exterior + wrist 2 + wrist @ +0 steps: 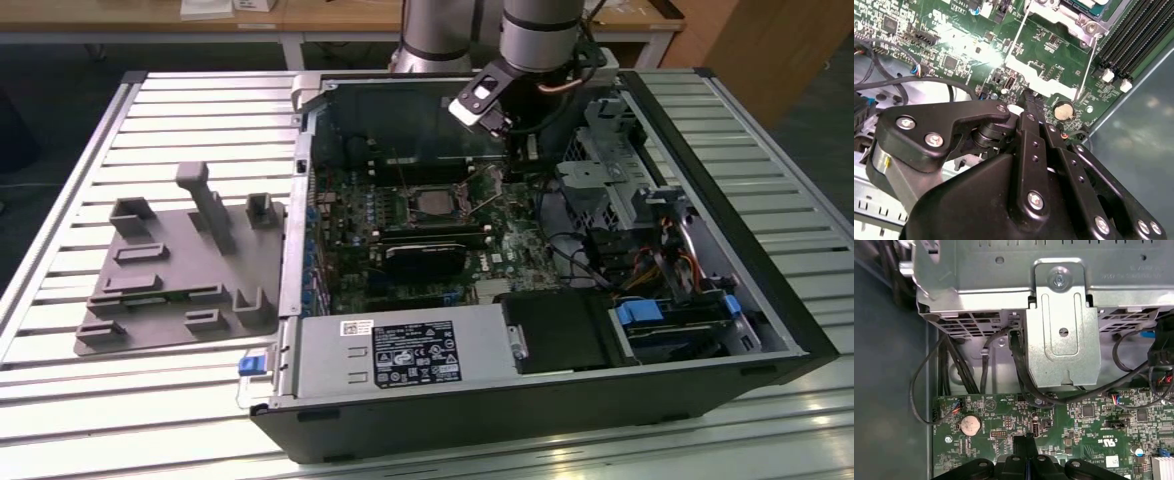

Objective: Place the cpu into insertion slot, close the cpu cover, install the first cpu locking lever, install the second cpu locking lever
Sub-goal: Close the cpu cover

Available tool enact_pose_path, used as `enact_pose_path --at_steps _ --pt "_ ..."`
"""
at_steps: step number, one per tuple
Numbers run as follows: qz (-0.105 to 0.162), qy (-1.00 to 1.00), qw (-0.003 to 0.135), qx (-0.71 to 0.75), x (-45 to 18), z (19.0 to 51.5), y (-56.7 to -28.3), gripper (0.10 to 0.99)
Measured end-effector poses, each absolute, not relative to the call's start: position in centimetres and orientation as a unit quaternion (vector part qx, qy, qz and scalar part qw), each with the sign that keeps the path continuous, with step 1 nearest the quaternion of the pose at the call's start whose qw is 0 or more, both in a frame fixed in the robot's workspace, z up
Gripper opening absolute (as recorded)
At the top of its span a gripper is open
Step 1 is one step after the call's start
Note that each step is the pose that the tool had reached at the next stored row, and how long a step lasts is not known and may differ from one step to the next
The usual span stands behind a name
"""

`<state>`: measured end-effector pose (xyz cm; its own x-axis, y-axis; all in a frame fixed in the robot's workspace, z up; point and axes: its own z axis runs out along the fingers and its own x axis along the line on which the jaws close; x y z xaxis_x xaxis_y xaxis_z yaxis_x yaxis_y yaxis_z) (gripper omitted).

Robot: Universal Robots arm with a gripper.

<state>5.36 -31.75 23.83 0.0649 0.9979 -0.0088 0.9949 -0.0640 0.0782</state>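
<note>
- Cpu lies in the insertion slot on the motherboard. In the exterior view its pale metal top faces up inside the slot's dark rim.
- The cpu cover appears swung open off the slot, on the side toward my jaws. In the second wrist view, green board shows through its square window.
- Two thin wire locking levers, the first and the second, run along either side of the open cover and look unlatched.
- My jaws are closed, with the black fingertips pressed together and nothing between them.
- In the second wrist view the fingertips sit right at the near edge of the cover. I cannot tell whether they touch it.
- A round coin battery sits on the board just beside my fingertips.
- A silver metal drive cage stands beyond the board's edge, with black cables looping from it down to the board.
- The open computer case lies on its side on a slatted tabletop.
- A grey moulded fixture rests on the tabletop on the exterior view's left, apart from the case.
</note>
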Motion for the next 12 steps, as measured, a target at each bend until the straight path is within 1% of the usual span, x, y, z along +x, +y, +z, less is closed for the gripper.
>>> enact_pose_path --at_steps 12 --pt "0.024 0.679 0.029 0.734 5.37 23.34 -31.75 0.102"
